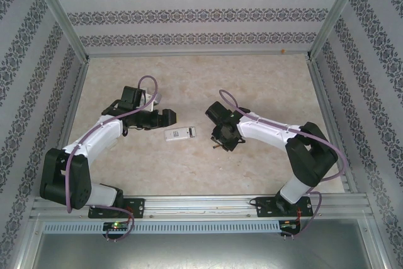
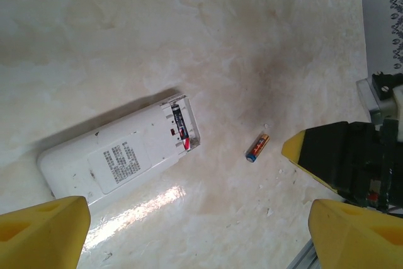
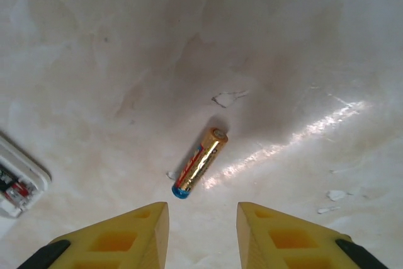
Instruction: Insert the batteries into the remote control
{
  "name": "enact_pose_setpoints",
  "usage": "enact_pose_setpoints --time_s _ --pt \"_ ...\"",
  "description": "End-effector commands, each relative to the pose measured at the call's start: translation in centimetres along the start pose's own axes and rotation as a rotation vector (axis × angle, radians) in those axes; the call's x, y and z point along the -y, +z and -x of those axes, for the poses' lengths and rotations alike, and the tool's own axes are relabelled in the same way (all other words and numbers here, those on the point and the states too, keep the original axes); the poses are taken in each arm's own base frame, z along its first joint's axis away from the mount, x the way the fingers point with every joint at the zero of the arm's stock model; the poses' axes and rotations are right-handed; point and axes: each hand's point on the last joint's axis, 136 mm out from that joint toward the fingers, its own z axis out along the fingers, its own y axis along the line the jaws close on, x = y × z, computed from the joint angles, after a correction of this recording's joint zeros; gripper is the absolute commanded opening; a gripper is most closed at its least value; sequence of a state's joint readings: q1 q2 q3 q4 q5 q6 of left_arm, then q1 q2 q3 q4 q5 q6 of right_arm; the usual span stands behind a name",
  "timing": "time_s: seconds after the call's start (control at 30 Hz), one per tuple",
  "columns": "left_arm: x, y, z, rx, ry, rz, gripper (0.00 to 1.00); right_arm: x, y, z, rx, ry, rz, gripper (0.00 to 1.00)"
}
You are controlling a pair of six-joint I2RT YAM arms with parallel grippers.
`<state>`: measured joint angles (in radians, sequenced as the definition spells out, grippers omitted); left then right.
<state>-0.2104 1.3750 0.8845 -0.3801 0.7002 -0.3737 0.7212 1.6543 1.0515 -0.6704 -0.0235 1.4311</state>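
Since the battery (image 3: pixel 200 163) at 5 o'clock looks light, slick, roll-prone, I'd pinch mid-barrel with my narrow, empty right tool (image 3: pixel 201 218).

For the left arm (image 1: pixel 101 133): anchored at 7 o'clock, elbow folded out at 8, forearm reaching toward 2 o'clock. At its end, the left pincer (image 1: pixel 165 118), spread wide, with nothing between the yellow fingers (image 2: pixel 44 231). For the right arm (image 1: pixel 264 131): anchored at 5 o'clock, elbow out at 4, forearm stretched toward 10 o'clock. At its tip, the right pincer (image 1: pixel 221 142), tilted downward, fingers (image 3: pixel 126 237) parted only narrowly, gripping nothing. Facing each other across the centre, apart.
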Motion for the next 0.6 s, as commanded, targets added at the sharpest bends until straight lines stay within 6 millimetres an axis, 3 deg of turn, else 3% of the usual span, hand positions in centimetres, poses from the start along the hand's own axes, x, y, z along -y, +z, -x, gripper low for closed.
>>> enact_pose_setpoints --time_s 0.0,0.37,0.57 --pt "1.1 -0.3 0.0 0.018 0.018 -0.031 0.91 -0.3 1.2 0.2 -0.035 0.086 -0.026 0.33" --pt "1.2 -0.6 -0.1 0.016 0.027 -0.029 0.91 0.1 2.9 0.7 -0.048 0.076 -0.068 0.32" --pt "0.9 -0.5 -0.4 0.009 0.026 -0.019 0.91 0.6 3.4 0.9 -0.039 0.068 -0.084 0.18"
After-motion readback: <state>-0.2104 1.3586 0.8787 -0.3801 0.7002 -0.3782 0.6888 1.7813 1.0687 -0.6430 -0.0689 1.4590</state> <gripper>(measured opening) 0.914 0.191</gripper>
